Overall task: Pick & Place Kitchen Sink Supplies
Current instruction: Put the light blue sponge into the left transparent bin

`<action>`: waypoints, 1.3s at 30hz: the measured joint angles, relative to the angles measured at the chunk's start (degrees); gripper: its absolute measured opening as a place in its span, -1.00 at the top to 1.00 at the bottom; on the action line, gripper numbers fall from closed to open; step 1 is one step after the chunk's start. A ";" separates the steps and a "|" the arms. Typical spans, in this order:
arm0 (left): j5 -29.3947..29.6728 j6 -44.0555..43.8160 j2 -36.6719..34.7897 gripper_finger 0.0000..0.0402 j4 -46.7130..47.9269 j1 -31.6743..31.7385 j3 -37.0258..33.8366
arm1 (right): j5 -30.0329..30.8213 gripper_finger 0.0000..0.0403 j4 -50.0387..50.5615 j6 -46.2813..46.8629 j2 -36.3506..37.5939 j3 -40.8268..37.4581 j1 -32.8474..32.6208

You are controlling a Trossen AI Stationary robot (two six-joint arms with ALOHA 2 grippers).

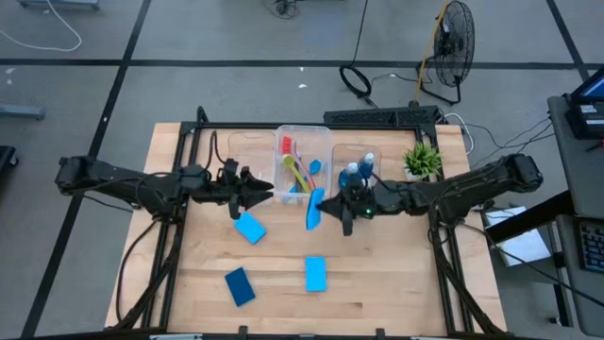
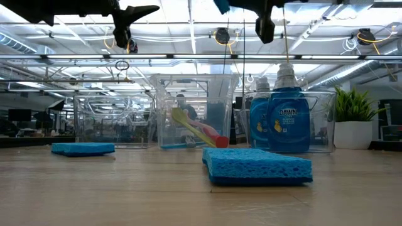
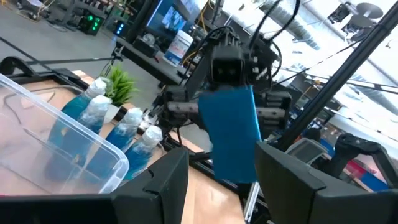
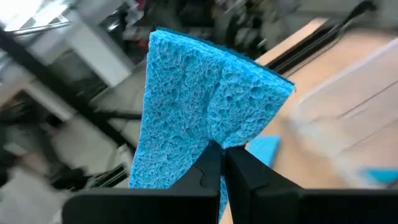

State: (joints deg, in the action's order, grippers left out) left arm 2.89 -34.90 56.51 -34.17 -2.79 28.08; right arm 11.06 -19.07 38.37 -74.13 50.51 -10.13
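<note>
My right gripper (image 1: 319, 201) is shut on a light blue sponge (image 1: 314, 212), high above the table in front of the middle bin (image 1: 304, 138). My left gripper (image 1: 267, 196) is open and holds nothing; it faces that sponge (image 3: 231, 130) from the table's left. Three more sponges lie flat on the table: one light blue (image 1: 250, 228), one light blue (image 1: 315, 274), one darker (image 1: 240, 286). Several brushes (image 1: 300, 173) lean inside the middle bin. Blue bottles with pale caps (image 1: 360, 172) stand in the right bin. My right gripper pinches the light blue sponge between its two fingers at the middle of one edge (image 4: 214, 138). The fingers come level from the table's right. The sponge is lifted clear of the table, with its broad face (image 3: 231, 130) toward the left gripper.
A third clear bin (image 1: 238, 149) stands left of the middle one. A small green potted plant (image 1: 422, 161) is at the far right of the table. In the low view a sponge (image 2: 257, 166) lies close in front and another sponge (image 2: 83, 149) farther left.
</note>
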 joint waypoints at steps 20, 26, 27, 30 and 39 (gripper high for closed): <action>11.16 18.71 15.09 0.07 -5.51 0.00 11.45 | 18.75 1.00 6.50 -10.67 -0.88 6.49 4.97; 14.08 22.08 19.34 0.07 2.59 0.00 18.50 | 23.39 1.00 8.24 -12.56 -0.92 6.49 4.94; 14.53 22.34 19.97 0.07 4.19 0.00 19.48 | 23.44 1.00 7.97 -12.80 -0.86 6.49 4.94; 16.29 22.69 21.75 0.07 7.38 0.02 22.27 | 23.41 1.00 8.28 -13.02 -0.88 6.48 4.92; 18.05 22.80 25.72 0.07 9.66 0.09 25.76 | 23.41 1.00 8.20 -13.82 -0.89 6.46 4.92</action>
State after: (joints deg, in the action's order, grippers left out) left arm 20.94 -12.10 82.22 -24.52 -2.70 53.83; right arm 34.47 -10.87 24.55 -75.02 56.97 -5.21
